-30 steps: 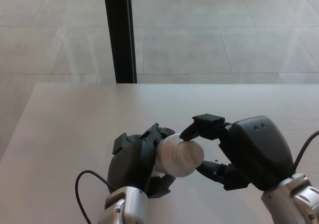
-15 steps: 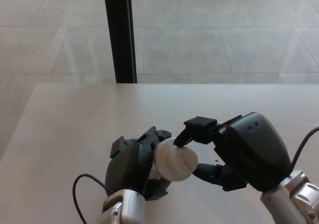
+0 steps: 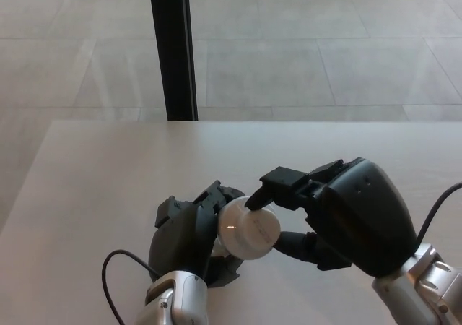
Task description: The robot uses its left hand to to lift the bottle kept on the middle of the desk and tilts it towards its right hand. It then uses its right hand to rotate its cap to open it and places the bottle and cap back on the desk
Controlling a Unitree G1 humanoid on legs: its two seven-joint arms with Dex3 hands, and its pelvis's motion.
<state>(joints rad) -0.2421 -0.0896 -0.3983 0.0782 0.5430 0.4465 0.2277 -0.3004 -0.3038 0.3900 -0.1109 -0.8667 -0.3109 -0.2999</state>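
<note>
Bottle: the small white plastic bottle [image 3: 229, 232] is held clear of the pale wooden desk [image 3: 94, 188], tilted so its top faces the robot's right; most of its body is hidden inside the left hand
Cap: the round white cap [image 3: 251, 228] sits on the bottle's end, its flat face turned toward the camera; it lies between the two hands, right at the right hand's fingertips
Left hand: the black left hand [image 3: 186, 237] is clenched around the bottle's body from the picture's left; its thick fingers wrap over the top and underneath
Right hand: the black right hand [image 3: 339, 213] grasps the cap; one finger [image 3: 278, 186] reaches over the cap's upper rim and touches it, another digit [image 3: 292, 244] presses in from below; the fingers are only as far apart as the cap is wide
Cables: a thin black cable [image 3: 119, 263] loops beside the left wrist; another black cable [image 3: 440, 206] curves by the right forearm
Surroundings: a dark upright post [image 3: 172, 47] stands beyond the desk's far edge on a grey tiled floor [image 3: 325, 43]; nothing lies on the desk near the hands
</note>
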